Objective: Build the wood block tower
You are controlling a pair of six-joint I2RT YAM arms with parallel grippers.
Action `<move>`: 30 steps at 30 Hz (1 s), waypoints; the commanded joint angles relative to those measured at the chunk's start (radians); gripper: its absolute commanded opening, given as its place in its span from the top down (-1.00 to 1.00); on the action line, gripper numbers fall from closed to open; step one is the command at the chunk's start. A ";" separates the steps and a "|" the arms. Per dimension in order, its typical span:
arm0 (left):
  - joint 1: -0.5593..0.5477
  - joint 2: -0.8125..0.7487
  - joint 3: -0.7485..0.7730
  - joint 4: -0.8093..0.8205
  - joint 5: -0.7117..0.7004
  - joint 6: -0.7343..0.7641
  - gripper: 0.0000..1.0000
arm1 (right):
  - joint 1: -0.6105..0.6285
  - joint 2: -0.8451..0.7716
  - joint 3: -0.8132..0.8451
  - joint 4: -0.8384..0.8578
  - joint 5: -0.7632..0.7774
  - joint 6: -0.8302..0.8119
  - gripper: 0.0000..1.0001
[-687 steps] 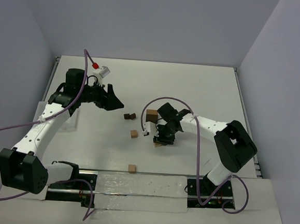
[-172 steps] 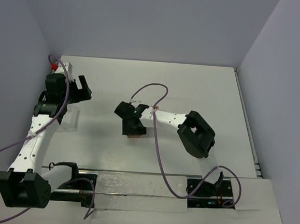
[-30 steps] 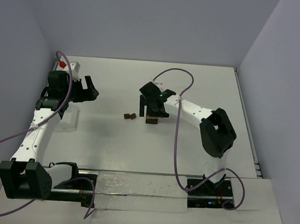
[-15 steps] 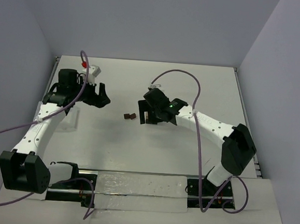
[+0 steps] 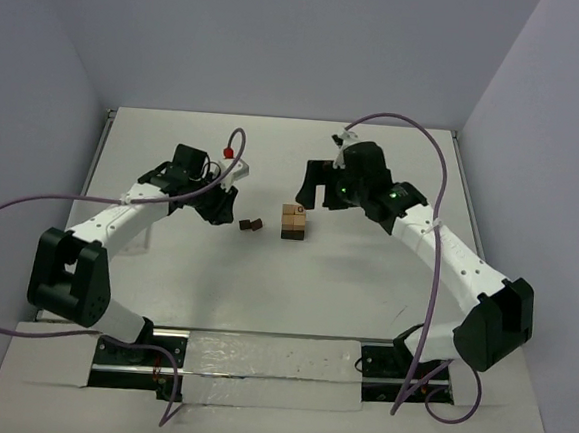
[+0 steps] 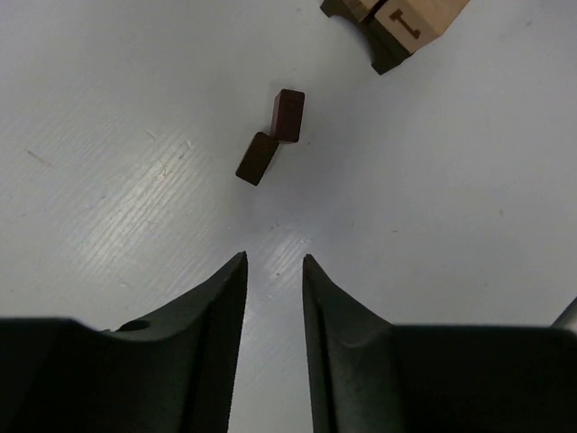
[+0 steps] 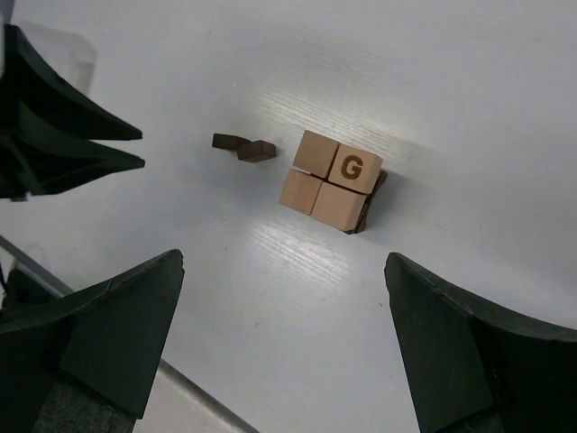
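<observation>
Hovering left pincer (image 6: 274, 260), jaws narrowly apart (empty), dark blocks (image 6: 288, 115) just ahead, right pincer (image 7: 284, 260) gaping above wood block tower (image 7: 317, 156)

The left wrist view's top edge cuts off the wood block tower (image 6: 415, 18); seen from the right wrist, tan blocks (image 7: 315, 176) hide most of its dark layer (image 7: 374, 194).

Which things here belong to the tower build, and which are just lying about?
Job: block stack marked G; two loose dark brown blocks.
Lying about: pale tray; purple cables; shiny strip at the near edge.
</observation>
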 commanded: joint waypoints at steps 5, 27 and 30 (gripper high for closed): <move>-0.008 0.145 0.093 0.033 0.098 0.245 0.32 | -0.086 -0.057 -0.024 0.061 -0.201 -0.087 -0.99; -0.046 0.253 0.074 0.130 0.141 0.474 -0.15 | -0.147 -0.069 -0.007 0.062 -0.323 -0.179 -0.99; -0.050 0.268 0.082 0.130 0.141 0.494 -0.12 | -0.149 -0.069 -0.009 0.061 -0.324 -0.187 -0.99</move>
